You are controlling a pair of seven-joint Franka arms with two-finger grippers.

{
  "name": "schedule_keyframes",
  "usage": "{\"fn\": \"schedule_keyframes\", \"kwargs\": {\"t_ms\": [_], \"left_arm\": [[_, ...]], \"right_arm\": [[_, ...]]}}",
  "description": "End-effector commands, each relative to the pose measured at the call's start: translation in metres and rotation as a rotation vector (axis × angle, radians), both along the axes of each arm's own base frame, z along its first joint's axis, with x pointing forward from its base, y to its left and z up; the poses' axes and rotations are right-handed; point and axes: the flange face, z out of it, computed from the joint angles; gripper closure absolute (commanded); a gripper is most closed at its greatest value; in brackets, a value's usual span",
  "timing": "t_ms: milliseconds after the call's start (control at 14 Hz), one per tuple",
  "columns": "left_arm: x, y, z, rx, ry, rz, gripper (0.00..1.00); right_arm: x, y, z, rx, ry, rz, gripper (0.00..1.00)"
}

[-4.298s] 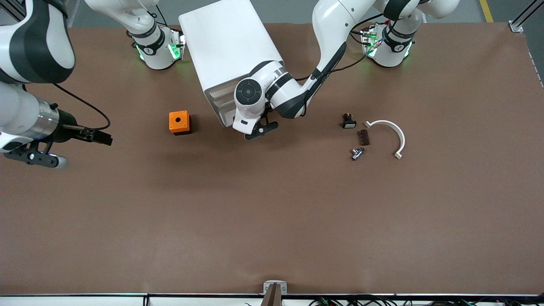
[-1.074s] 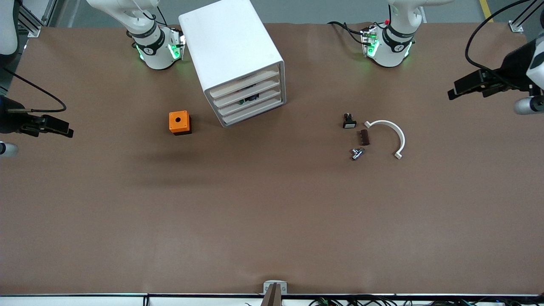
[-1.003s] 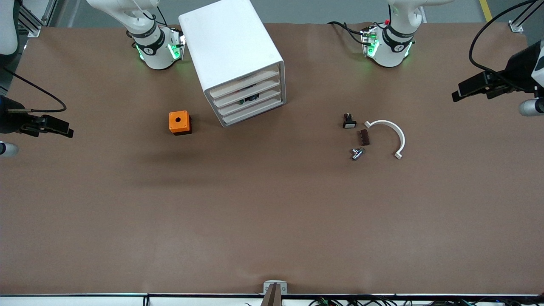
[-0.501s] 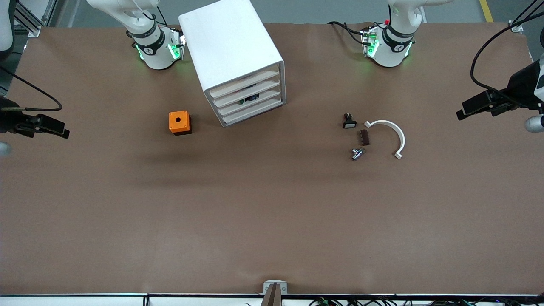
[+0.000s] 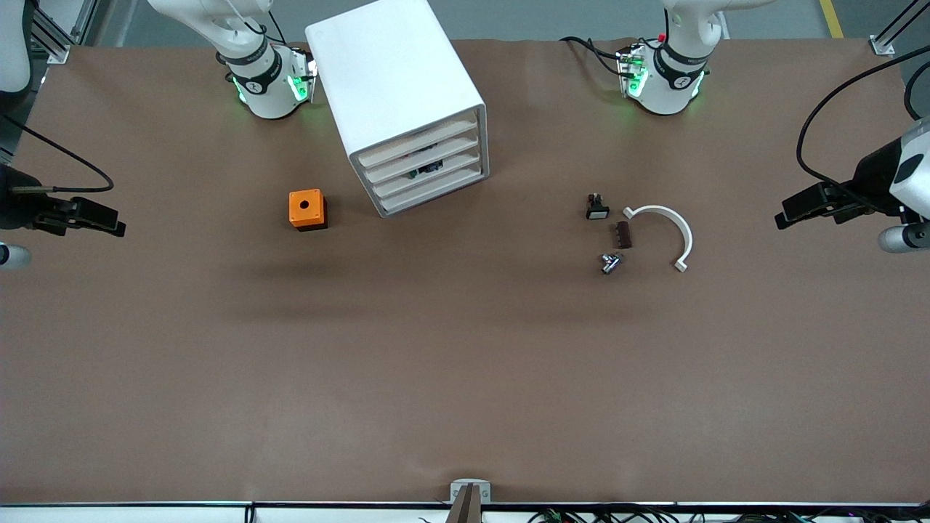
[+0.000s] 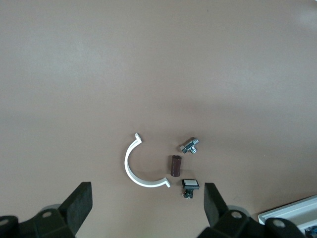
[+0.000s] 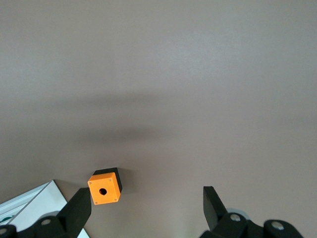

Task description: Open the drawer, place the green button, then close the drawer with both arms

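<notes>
Button (image 5: 429, 168) sat inside the shut drawer of the cabinet, well apart from both grippers. Left gripper (image 6: 147, 206) hung over the table's left-arm end, right gripper (image 7: 147, 204) over its right-arm end; fingers of both spread wide, holding nothing.

The brown counter (image 5: 465, 363) carries a white boxy plastic cabinet (image 5: 392, 80) and an orange cube (image 5: 306, 209). A white curved clip (image 5: 676, 225), a dark brown block (image 5: 623, 234), a metal fitting (image 5: 609, 262) and a white-capped black piece (image 5: 596, 208) lie near together.

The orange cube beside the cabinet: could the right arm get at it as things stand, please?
Probably yes. The right gripper hangs open over the right arm's end of the table, and only bare table lies between it and the orange cube. The cabinet stands beside the cube, not in the way.
</notes>
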Motion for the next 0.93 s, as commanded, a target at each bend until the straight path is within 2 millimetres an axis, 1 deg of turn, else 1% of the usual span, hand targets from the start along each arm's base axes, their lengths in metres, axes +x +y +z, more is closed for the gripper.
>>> {"fn": "schedule_keyframes", "kwargs": {"t_ms": [0,143,215,358,430,573,860], "left_arm": [[-0.003,0.002,0.004,0.026,-0.023,-0.014,0.01],[-0.006,0.004,0.010,0.026,-0.029,-0.009,0.01],[-0.011,0.004,0.018,0.027,-0.037,-0.008,0.01],[-0.019,0.003,0.026,0.030,-0.031,-0.012,0.01],[-0.021,0.001,0.027,0.031,-0.029,-0.014,0.01],[-0.023,-0.002,0.029,0.043,-0.029,-0.015,0.01],[-0.034,-0.001,0.046,0.049,-0.041,-0.004,0.01]], "right_arm": [[-0.003,0.004,0.004,-0.012,-0.002,0.017,0.00],[-0.005,0.002,0.006,-0.012,-0.002,0.020,0.00],[-0.007,0.001,0.009,-0.010,0.003,0.022,0.00],[-0.017,-0.009,0.018,-0.008,-0.003,0.006,0.00],[-0.023,-0.012,0.022,-0.006,-0.007,0.003,0.00],[-0.031,-0.011,0.033,-0.004,-0.025,0.017,0.00],[-0.048,-0.014,0.037,0.000,-0.031,0.010,0.00]]}}
